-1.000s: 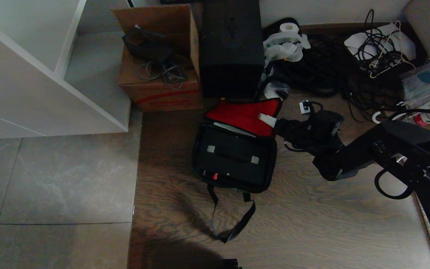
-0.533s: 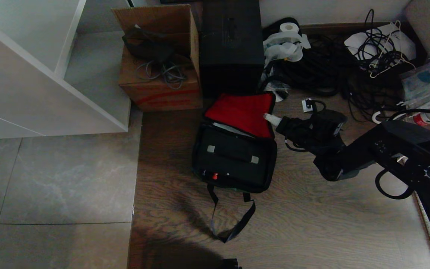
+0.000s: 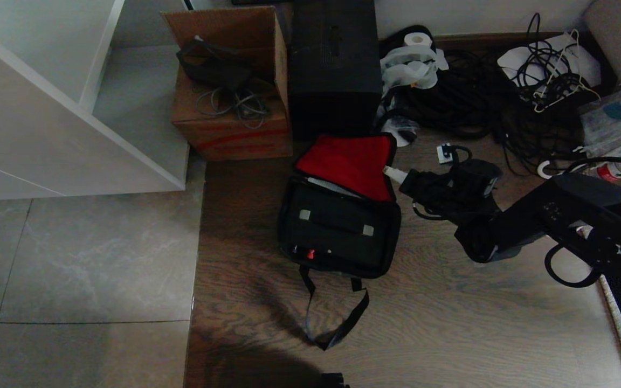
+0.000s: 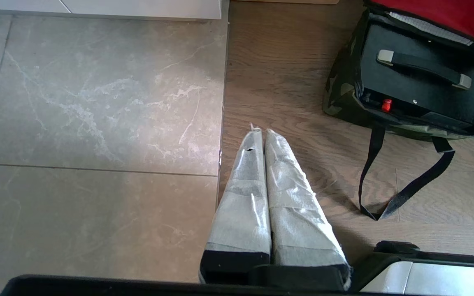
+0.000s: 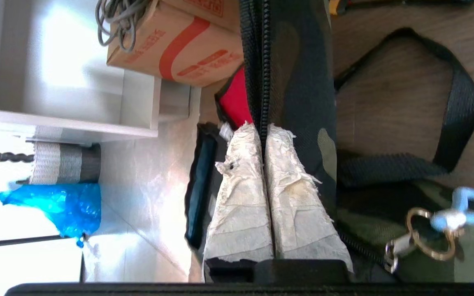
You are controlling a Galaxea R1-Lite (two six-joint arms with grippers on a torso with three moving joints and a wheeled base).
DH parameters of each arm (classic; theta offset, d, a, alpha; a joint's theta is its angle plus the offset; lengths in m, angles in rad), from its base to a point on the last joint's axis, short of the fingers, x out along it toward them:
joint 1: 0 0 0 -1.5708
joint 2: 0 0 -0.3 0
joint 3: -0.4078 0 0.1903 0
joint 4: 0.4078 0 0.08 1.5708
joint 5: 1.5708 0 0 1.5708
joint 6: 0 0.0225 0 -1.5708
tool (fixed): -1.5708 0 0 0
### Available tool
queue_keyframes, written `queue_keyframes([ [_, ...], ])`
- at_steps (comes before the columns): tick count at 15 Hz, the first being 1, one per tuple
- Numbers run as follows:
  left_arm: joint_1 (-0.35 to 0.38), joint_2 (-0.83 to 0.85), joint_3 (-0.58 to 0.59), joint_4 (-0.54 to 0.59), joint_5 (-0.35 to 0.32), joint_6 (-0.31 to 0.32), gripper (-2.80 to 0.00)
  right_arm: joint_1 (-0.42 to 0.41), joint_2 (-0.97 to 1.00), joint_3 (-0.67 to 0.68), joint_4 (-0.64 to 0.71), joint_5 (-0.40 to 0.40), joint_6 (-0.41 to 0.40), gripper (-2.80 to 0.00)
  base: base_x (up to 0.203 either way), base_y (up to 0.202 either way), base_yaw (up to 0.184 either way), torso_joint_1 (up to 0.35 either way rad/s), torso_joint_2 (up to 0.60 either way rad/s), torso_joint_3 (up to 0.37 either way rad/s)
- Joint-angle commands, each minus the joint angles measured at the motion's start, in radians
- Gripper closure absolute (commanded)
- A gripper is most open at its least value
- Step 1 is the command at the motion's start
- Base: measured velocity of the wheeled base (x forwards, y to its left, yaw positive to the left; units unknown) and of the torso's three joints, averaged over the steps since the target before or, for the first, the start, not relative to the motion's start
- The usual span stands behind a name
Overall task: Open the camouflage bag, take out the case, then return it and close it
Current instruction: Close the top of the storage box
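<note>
pinching the zip-edged rim of the raised red-lined flap, the right gripper [image 3: 391, 172] has its tape-wrapped fingers [image 5: 257, 181] clenched on the soft green-camouflage fabric bag [image 3: 339, 215], which lies open on the wooden floor [image 3: 450, 334]. the flat black rectangular case [image 3: 337, 223] sits inside, its long axis running across the bag, just beside and toward the robot's left of the jaws. closing likely means swinging that flap down over it. the left gripper [image 4: 260, 133] hangs pressed together and empty, well apart.
</note>
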Motion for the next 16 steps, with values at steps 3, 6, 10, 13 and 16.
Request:
queue_keyframes([
  [3,0.0,0.0,0.009,0.0,0.0,0.0,0.0,-0.003,-0.054,0.084,-0.003,0.049,0.003,0.0,0.0,0.0,0.0,0.0,0.0,0.0],
  [6,0.0,0.0,0.009,0.0,0.0,0.0,0.0,-0.003,-0.098,0.184,-0.003,0.088,0.001,0.0,0.0,0.0,0.0,0.0,0.0,0.0],
  [10,0.0,0.0,0.009,0.0,0.0,0.0,0.0,-0.002,-0.141,0.291,-0.013,0.156,-0.006,0.0,0.0,0.0,0.0,0.0,0.0,0.0],
  [13,0.0,0.0,0.009,0.0,0.0,0.0,0.0,-0.002,-0.163,0.356,-0.011,0.2,-0.013,0.0,0.0,0.0,0.0,0.0,0.0,0.0],
  [16,0.0,0.0,0.009,0.0,0.0,0.0,0.0,-0.002,-0.174,0.4,-0.012,0.209,-0.015,0.0,0.0,0.0,0.0,0.0,0.0,0.0],
])
